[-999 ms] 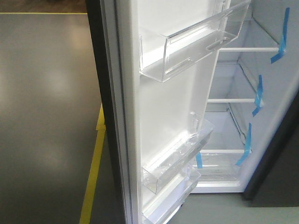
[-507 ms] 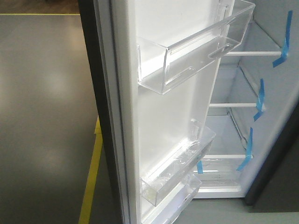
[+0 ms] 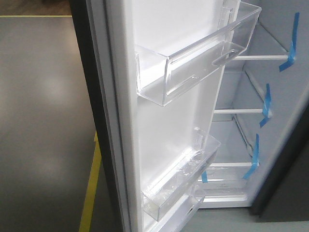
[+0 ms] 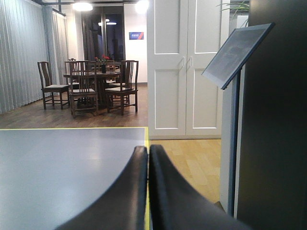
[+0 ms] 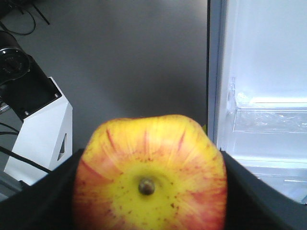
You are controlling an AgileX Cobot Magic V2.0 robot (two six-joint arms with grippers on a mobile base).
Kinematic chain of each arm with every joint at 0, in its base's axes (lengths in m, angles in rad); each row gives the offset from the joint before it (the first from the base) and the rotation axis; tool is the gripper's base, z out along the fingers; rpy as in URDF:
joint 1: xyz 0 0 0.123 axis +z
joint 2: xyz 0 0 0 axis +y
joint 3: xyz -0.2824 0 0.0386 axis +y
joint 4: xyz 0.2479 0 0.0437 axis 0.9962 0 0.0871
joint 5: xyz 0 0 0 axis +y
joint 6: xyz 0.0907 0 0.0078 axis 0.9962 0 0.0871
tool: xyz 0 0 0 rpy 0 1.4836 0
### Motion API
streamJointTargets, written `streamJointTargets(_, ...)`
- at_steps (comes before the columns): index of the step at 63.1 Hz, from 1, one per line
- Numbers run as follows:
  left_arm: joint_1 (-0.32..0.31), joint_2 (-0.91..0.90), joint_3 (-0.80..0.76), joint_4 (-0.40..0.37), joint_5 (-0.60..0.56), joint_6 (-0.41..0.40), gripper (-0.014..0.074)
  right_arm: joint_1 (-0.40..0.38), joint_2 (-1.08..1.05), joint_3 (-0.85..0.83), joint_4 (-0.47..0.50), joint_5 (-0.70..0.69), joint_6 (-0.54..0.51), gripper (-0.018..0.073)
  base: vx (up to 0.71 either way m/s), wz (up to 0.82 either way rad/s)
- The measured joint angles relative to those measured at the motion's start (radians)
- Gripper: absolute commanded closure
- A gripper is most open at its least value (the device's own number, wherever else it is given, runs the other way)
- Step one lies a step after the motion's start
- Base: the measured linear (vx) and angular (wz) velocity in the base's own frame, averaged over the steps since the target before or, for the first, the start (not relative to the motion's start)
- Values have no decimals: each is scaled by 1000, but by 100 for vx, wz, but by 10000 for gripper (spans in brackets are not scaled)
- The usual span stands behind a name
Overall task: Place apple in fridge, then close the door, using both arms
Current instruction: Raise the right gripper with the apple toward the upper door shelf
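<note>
While the right claw [image 5: 149, 201] clamps the apple [image 5: 148, 167] at lower centre, stem toward the lens, the left claw [image 4: 147, 187] sits pinched together, empty. The fridge [image 3: 282, 106] stands at right, door [image 3: 164, 130] wide; placing on a shelf [image 3: 239, 111] likely comes next.

The small round apple [image 5: 148, 177] is yellow around its brown stem, streaked and speckled red toward its edges. The tall flat door [image 3: 164, 125] has a white lining, a dark grey outer edge and colourless clear plastic bins [image 3: 193, 63]. Right of the door, blue tape strips [image 3: 291, 46] mark the white-lined fridge [image 3: 231, 135]. Left of the door, a yellow line [image 3: 91, 193] crosses the glossy grey floor [image 3: 43, 121].
</note>
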Motion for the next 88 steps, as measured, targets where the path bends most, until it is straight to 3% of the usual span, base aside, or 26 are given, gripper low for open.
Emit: streamJointTargets(88,0,0,0,0,0,0,603,0,-3,0,-10,1,6,213,0,0)
